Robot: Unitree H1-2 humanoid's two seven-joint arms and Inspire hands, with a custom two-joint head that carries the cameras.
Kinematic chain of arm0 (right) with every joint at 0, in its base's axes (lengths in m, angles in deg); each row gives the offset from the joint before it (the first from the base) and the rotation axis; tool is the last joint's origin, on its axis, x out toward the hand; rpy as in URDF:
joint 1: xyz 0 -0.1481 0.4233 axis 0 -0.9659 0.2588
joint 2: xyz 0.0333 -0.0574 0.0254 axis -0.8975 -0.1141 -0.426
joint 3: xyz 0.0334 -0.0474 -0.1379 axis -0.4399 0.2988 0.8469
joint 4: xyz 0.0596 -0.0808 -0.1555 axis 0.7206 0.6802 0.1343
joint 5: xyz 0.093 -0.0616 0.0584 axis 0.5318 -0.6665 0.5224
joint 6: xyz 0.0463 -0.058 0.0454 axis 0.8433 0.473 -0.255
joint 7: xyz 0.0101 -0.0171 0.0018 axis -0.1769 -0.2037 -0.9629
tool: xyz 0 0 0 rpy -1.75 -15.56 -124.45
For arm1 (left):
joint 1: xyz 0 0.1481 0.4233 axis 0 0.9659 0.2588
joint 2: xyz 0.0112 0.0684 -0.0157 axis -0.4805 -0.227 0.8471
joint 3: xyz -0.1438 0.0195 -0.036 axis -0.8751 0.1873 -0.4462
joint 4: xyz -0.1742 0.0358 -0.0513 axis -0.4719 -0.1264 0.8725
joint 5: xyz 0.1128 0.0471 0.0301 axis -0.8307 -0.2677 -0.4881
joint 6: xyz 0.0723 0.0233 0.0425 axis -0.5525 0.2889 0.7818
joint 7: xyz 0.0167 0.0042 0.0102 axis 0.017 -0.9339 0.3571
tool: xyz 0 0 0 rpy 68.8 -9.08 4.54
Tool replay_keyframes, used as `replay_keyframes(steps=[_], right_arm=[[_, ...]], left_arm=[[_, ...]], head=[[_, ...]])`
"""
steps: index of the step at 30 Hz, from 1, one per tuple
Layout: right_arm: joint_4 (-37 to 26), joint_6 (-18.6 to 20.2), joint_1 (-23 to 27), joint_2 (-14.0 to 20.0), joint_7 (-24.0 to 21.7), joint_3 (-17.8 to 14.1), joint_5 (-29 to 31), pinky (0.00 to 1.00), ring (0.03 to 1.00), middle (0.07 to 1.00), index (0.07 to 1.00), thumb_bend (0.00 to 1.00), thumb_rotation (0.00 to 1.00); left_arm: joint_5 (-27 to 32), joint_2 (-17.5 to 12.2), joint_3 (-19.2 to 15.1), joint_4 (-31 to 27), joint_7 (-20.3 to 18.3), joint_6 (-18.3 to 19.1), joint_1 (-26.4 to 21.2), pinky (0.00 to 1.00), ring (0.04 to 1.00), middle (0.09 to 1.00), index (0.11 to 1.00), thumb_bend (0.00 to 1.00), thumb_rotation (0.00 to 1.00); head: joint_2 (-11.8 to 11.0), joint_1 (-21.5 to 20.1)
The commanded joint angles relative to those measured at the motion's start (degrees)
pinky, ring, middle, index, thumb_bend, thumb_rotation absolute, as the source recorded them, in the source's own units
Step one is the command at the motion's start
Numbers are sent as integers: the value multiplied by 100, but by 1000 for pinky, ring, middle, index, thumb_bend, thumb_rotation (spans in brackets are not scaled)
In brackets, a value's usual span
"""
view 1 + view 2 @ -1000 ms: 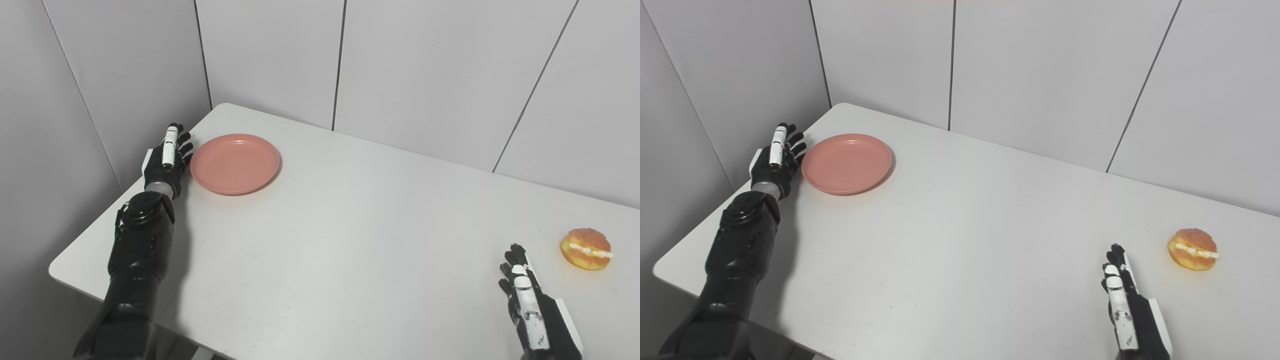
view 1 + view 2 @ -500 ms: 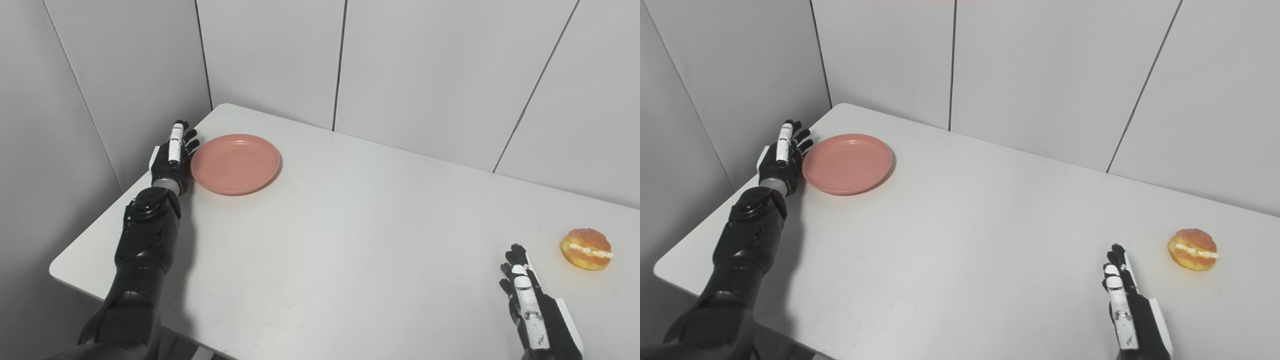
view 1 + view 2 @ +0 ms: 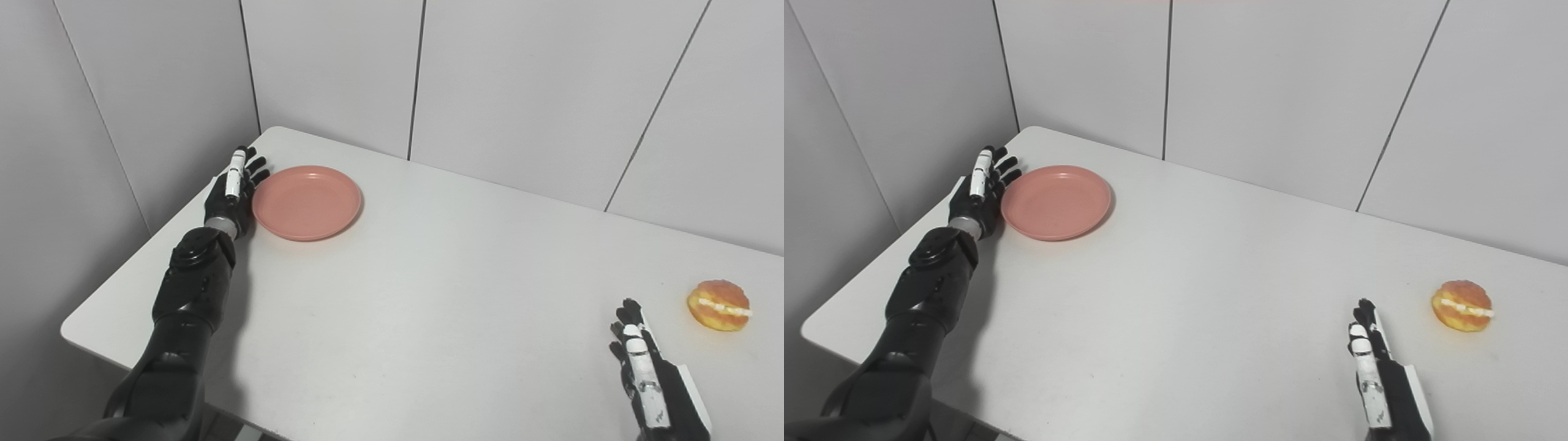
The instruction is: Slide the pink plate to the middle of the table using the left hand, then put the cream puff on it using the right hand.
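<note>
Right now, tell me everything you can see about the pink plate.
The plate is round, shallow and salmon pink with a low raised rim; it looks like smooth matte plastic. It is empty and lies flat, right way up, on the white table near its far left corner, well short of the middle. The left hand, fingers apart, stands edge-on against its left rim. The puff sits far off to the right.

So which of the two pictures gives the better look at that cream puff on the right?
The right eye view: the cream puff sits further from the picture's edge there, with bare table all round it. The left eye view shows it whole too, cream line visible, only nearer the right border.
</note>
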Motion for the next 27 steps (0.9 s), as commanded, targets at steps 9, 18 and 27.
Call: replay_keyframes(steps=[9, 18, 27], right_arm=[[-234, -48, 117, -8, 15, 12, -46, 1000, 1000, 998, 1000, 151, 1000], [-189, -111, 123, -20, 28, 40, -112, 1000, 996, 992, 994, 173, 1000], [-194, -79, 133, -77, 52, 50, -179, 1000, 990, 983, 979, 210, 1000]], left_arm=[[127, 399, 283, -1029, -128, 603, 174, 907, 916, 913, 888, 338, 1000], [128, 655, 495, -1635, -228, 967, 332, 923, 923, 920, 899, 356, 1000], [109, 1025, 717, -2149, -136, 1397, 354, 918, 920, 918, 896, 341, 1000]], head=[[115, -60], [210, -170], [305, -295]])
